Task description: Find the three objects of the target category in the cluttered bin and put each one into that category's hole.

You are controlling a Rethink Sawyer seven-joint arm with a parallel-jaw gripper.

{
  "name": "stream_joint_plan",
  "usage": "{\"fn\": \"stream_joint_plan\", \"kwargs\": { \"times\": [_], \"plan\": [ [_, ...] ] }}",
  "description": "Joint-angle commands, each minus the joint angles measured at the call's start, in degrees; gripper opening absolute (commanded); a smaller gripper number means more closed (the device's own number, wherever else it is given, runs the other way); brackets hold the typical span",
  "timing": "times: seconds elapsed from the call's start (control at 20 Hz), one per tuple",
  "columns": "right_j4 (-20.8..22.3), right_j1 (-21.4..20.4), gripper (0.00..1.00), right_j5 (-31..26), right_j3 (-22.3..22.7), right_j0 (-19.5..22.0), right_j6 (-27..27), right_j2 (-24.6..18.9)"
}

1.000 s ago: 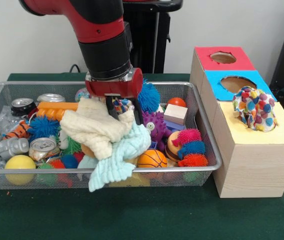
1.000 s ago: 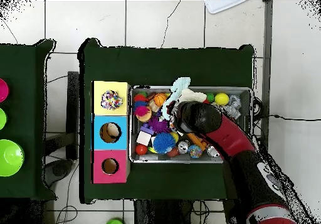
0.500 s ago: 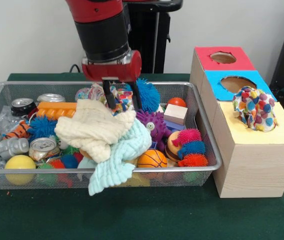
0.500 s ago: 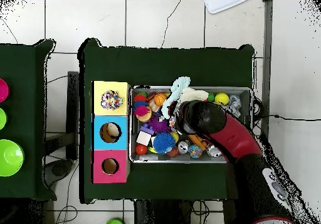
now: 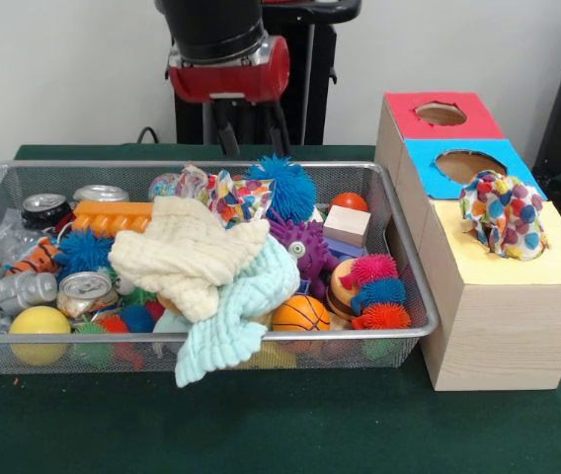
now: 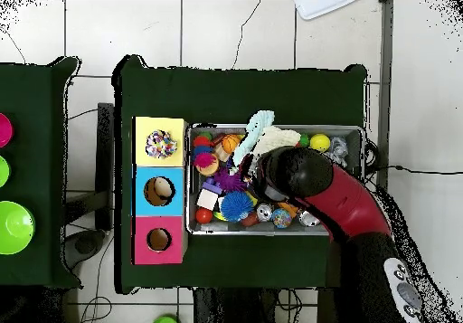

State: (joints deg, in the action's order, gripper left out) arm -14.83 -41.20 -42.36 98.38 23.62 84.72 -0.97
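Observation:
The wire mesh bin is full of toys and cloths. A spotted cloth piece lies at its back middle, between a cream cloth and a blue spiky ball. My gripper hangs open and empty above that piece, clear of the clutter. Another spotted cloth piece sits bunched over the hole in the yellow box top and hides the hole; it also shows in the overhead view. In the overhead view my arm covers the gripper and the middle of the bin.
A mint cloth hangs over the bin's front rim. Cans, a yellow ball, a small basketball, a purple toy and a wooden block fill the bin. The blue-topped hole and red-topped hole lie behind the yellow top.
My gripper has risen straight up out of the bin, from among the cloths to above the rim. The spotted cloth piece it stood over stays in the bin, more exposed.

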Motion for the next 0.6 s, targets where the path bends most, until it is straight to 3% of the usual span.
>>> {"fn": "stream_joint_plan", "kwargs": {
  "times": [0.05,0.45,0.6],
  "plan": [
    [0.5,0.1,1.0,-5.1,0.3,-0.7,13.2,2.2],
    [6.1,3.5,1.0,-4.0,-5.0,-1.6,9.9,7.2],
    [7.2,4.5,1.0,-1.1,-6.7,-1.7,10.2,8.7]
  ]
}}
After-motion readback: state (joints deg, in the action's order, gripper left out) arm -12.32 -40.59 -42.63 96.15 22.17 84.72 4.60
